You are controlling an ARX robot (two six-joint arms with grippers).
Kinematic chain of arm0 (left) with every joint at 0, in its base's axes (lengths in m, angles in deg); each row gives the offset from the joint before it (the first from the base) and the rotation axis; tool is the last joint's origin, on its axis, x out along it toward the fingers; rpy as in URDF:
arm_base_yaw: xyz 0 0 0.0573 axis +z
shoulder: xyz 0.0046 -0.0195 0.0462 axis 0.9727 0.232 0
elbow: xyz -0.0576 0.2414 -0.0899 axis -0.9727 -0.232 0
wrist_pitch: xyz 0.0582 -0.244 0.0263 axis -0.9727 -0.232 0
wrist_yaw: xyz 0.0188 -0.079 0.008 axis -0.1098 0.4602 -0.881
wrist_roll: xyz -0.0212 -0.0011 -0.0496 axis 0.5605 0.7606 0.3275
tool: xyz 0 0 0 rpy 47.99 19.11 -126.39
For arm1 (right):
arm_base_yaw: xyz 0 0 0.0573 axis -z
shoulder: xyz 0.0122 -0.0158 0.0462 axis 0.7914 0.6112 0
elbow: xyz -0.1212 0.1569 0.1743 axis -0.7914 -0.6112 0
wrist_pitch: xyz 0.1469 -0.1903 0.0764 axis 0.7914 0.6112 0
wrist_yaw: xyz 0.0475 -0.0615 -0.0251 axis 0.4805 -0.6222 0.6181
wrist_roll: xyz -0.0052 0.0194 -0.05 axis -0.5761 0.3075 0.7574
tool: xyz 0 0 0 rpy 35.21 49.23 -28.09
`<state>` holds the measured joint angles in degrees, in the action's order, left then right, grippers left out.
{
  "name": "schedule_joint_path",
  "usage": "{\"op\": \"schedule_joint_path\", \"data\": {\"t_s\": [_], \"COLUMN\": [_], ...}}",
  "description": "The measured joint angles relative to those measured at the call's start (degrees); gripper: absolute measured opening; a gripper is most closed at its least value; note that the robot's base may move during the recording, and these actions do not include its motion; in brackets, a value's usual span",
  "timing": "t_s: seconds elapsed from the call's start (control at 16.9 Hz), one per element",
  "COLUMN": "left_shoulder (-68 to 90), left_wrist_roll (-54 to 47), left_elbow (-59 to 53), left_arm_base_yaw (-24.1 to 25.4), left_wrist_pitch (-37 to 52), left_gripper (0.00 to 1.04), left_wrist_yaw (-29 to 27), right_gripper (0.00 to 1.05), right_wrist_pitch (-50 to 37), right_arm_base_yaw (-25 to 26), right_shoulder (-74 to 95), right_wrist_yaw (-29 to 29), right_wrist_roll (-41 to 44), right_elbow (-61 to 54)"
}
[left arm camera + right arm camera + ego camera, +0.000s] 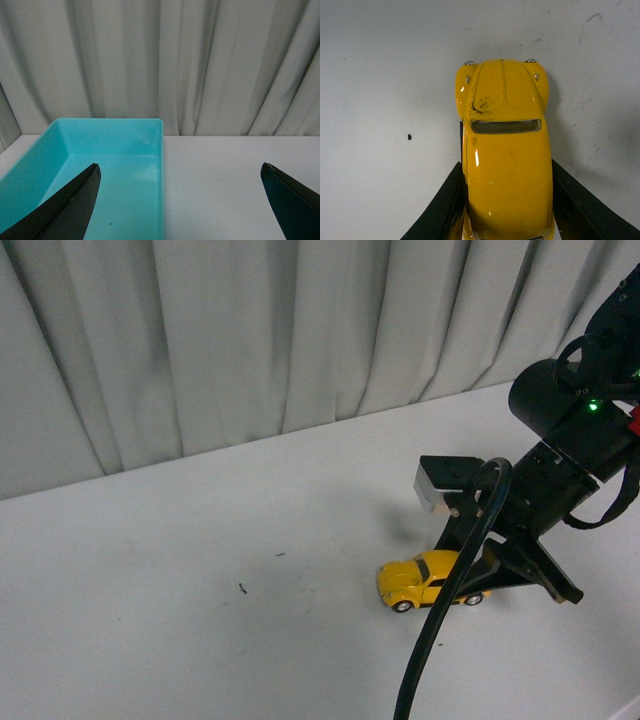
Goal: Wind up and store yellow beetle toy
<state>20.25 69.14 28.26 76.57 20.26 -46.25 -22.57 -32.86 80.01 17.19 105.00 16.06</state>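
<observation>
On the white table [150,590] the yellow beetle toy [430,580] stands on its wheels. In the front view it is at about 4 o'clock from the middle of the table, and its nose points toward 9 o'clock. The right gripper [487,575] comes down to it from about 2 o'clock. Its black fingers are on the two sides of the car's rear half, one on the far side and one on the near side.

In the right wrist view the toy [505,160] is seen from above, with the right gripper [506,165] around it. Each finger [445,200] lies against a side of the body and I see no gap, so the jaws are narrow and hold the car. The bonnet and the front window stick out beyond the fingertips. There are dark scuff marks [480,105] on the bonnet.

A thick black cable [430,660] hangs from the right arm and passes in front of the toy. A small green light [592,406] shines on the arm. A small dark speck [242,588] lies on the table at about 9 o'clock from the car, well apart from it.

The left gripper [179,170] shows only in its own wrist view, and its jaws are spread wide with nothing between them. One finger [75,205] hangs above a turquoise bin [100,130], the other above bare table. Behind everything hangs a pale curtain [250,340].
</observation>
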Motion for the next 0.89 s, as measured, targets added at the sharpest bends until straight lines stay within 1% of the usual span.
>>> {"op": "schedule_joint_path", "data": {"t_s": [0.24, 0.3, 0.36, 0.53, 0.59, 0.65, 0.89], "left_shoulder": [0.0, 0.0, 0.0, 0.0, 0.0, 0.0, 0.0], "left_wrist_roll": [0.0, 0.0, 0.0, 0.0, 0.0, 0.0, 0.0], "left_elbow": [0.0, 0.0, 0.0, 0.0, 0.0, 0.0, 0.0], "left_arm_base_yaw": [0.0, 0.0, 0.0, 0.0, 0.0, 0.0, 0.0], "left_wrist_pitch": [0.0, 0.0, 0.0, 0.0, 0.0, 0.0, 0.0], "left_gripper": [0.98, 0.98, 0.98, 0.98, 0.98, 0.98, 0.98], "left_wrist_yaw": [0.0, 0.0, 0.0, 0.0, 0.0, 0.0, 0.0], "right_gripper": [0.42, 0.53, 0.62, 0.92, 1.00, 0.98, 0.98], "right_wrist_pitch": [1.6, 2.0, 2.8, 3.3, 3.3, 3.1, 2.9], "right_arm_base_yaw": [0.0, -0.4, -0.6, -0.7, -0.7, -0.7, -0.7], "right_shoulder": [0.1, 0.1, 0.6, 0.8, 0.8, 0.8, 0.8], "right_wrist_yaw": [-1.0, -3.1, -4.6, -5.1, -5.3, -5.4, -5.7], "right_wrist_roll": [4.1, 5.2, 6.8, 9.3, 9.9, 10.4, 11.2], "right_elbow": [1.0, 1.4, 1.7, 2.0, 2.0, 2.1, 2.0]}}
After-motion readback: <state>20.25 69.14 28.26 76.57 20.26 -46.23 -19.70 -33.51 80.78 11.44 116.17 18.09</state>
